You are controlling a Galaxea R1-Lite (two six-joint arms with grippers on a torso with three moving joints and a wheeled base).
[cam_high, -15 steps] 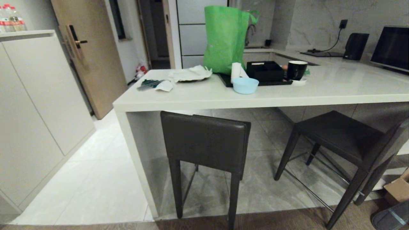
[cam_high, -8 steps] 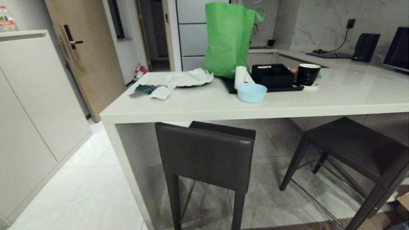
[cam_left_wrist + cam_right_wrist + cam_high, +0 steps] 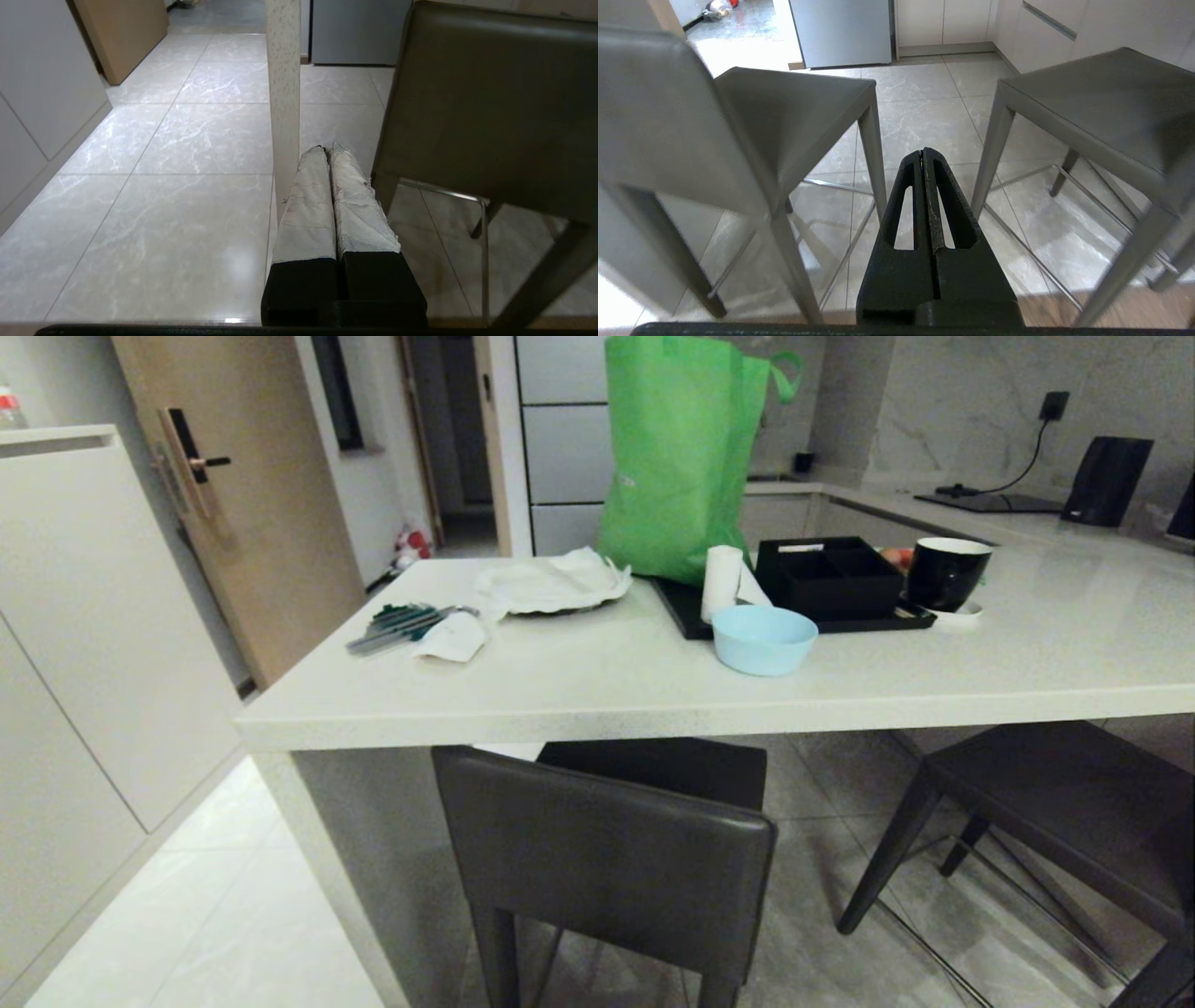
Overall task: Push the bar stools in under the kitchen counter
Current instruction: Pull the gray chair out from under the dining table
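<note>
Kitchen counter (image 3: 597, 695): pale glossy slab with thick front edge, one panel leg (image 3: 283, 93) at its left end. Left stool (image 3: 607, 859): dark seat partly under the counter's front edge near the left end, backrest outside the edge, facing the camera. Right stool (image 3: 1055, 803): seat partly under the front edge toward the right end, set at an angle, well apart from the left stool; thin metal footrest bars between its legs. On the counter: green bag (image 3: 686, 457) upright near the back edge; black tray (image 3: 794, 611) in front of it, carrying a black box (image 3: 826, 579) and a white roll (image 3: 721, 583); black mug (image 3: 948, 571) at the tray's right end; light blue bowl (image 3: 764, 639) just before the tray; crumpled white paper (image 3: 553, 583) left of the bag; bundle of utensils (image 3: 397, 623) toward the left edge. Left gripper (image 3: 326, 148): fingers pressed together, empty, low beside the panel leg and the left stool's backrest. Right gripper (image 3: 922, 151): fingers pressed together, empty, low between the two stools.
</note>
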